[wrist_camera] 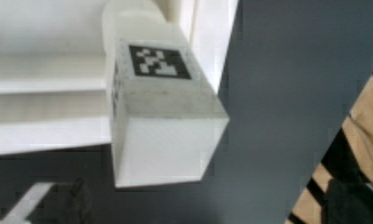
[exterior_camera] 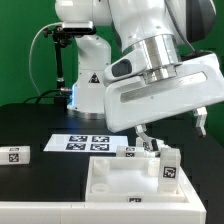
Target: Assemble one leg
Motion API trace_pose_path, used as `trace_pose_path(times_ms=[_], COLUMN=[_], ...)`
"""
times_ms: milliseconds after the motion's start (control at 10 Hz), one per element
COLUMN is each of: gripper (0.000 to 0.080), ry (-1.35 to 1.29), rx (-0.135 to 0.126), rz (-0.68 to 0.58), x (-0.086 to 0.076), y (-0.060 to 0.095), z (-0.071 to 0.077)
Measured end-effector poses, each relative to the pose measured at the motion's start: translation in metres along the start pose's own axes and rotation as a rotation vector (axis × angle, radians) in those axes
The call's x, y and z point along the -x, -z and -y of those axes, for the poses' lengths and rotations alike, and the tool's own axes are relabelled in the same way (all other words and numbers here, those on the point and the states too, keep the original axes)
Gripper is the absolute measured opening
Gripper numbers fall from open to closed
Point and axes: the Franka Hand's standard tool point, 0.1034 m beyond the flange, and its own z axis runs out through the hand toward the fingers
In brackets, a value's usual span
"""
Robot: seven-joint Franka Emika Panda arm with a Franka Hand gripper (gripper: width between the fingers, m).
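Note:
A white leg with a black-and-white tag stands upright at the near right corner of the large white panel. In the wrist view the same leg fills the middle, tag facing up, beside the panel's rim. My gripper hangs just above and behind this leg, and its fingers are spread wide apart. One finger is near the leg and the other is off to the exterior view's right. In the wrist view the gripper is open and the leg lies clear of its dim fingertips.
The marker board lies on the black table behind the panel. Another leg lies on the exterior view's left. More small tagged parts sit between the marker board and the panel. The robot base stands behind.

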Motion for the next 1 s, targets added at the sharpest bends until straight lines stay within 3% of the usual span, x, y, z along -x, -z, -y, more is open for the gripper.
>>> trace_pose_path(times_ms=[300,600,800,900,1000], gripper=[0.0648,0.0648,0.0648,0.0648,0.0648], ry=[-0.011,0.008,-0.017,0.039,0.174], rx=[-0.060,-0.058,0.010,0.017,0.015], rz=[0.192,0.174,0.150,0.114,0.100], x=[0.008,0.003,-0.010,-0.013,-0.013], y=[0.001,0.001,0.003,-0.001,-0.006], z=[0.008,0.006,0.007,0.002,-0.013])
